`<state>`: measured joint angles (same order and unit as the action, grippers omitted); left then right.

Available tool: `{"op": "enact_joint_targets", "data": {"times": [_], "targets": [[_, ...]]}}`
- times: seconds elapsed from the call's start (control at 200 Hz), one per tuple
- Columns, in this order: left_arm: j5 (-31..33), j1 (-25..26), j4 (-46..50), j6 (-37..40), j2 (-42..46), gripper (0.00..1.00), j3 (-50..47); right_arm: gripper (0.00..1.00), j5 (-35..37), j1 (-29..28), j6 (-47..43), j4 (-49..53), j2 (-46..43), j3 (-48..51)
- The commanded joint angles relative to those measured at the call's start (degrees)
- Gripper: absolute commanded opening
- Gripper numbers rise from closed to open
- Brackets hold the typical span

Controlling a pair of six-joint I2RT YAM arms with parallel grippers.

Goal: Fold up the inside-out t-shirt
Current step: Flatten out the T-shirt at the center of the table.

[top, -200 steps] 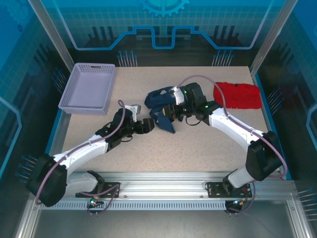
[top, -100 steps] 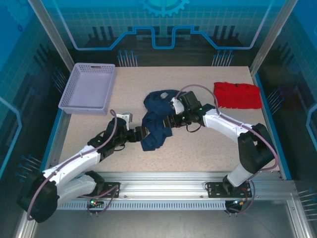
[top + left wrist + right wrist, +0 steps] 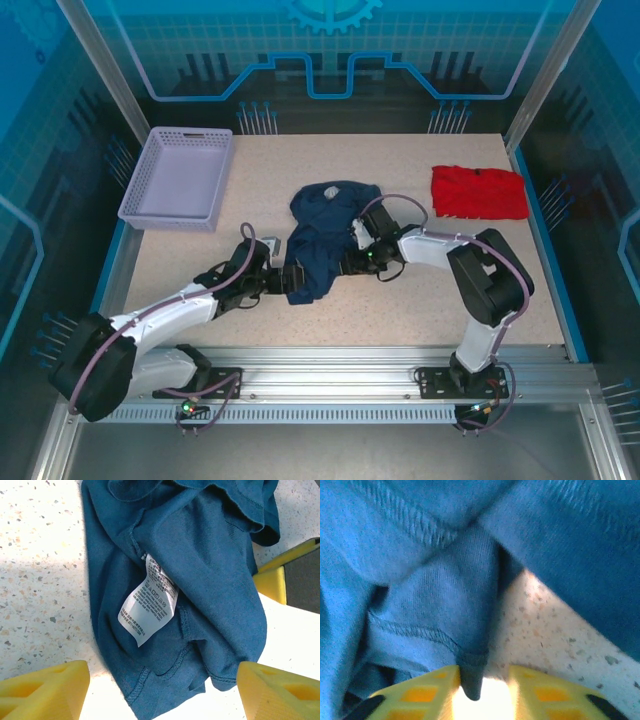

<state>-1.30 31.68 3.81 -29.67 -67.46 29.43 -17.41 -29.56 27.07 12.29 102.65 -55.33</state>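
The t-shirt (image 3: 322, 235) is dark navy from above and a mid blue up close, its seams stitched in matching thread. Its care label (image 3: 148, 603) is white with fine dark print. The bench (image 3: 400, 312) is pale beige flecked with dark and grey specks. The folded garment (image 3: 478, 192) is bright red, and the basket (image 3: 178, 178) is lavender with a gridded mesh. The left gripper (image 3: 162, 695) and right gripper (image 3: 480, 692) have yellow fingers (image 3: 45, 690); the right's seem to carry darker patches, though that view is blurred.

bunched navy t-shirt (image 3: 322, 228) mid-table, left gripper (image 3: 291, 279) at near edge, right gripper (image 3: 351, 263) beside
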Motion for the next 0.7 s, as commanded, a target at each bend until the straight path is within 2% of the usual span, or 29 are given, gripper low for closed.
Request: {"op": "enact_joint_targets", "data": {"times": [0.0,0.065,0.15,0.26,0.345,0.535,0.695], "targets": [[1.03,0.40,1.00,1.07,0.07,0.79,1.20,0.17,-4.69,0.92,0.90,-4.70,1.16,-1.72],[0.71,0.40,1.02,1.45,0.42,0.79,1.27,0.07,-4.83,2.62,0.20,-3.49,-2.30,-0.80],[0.18,0.34,0.89,1.89,1.78,0.79,0.94,0.00,-4.85,5.86,-2.49,1.43,-11.42,0.55],[-0.32,0.39,-0.80,2.37,3.82,0.79,0.28,0.00,-3.29,10.19,-6.01,10.36,-24.82,0.53],[-2.08,0.40,-3.38,2.40,4.04,0.79,0.34,0.00,-3.49,12.89,-6.93,14.73,-31.26,-0.43],[-8.28,1.30,-7.13,3.35,0.05,0.76,2.91,0.00,-3.52,15.16,-8.15,18.44,-34.03,-3.14],[-9.41,6.63,-6.30,6.50,-5.46,0.71,7.35,0.00,-3.51,16.68,-9.37,19.60,-32.39,-4.43]]}}
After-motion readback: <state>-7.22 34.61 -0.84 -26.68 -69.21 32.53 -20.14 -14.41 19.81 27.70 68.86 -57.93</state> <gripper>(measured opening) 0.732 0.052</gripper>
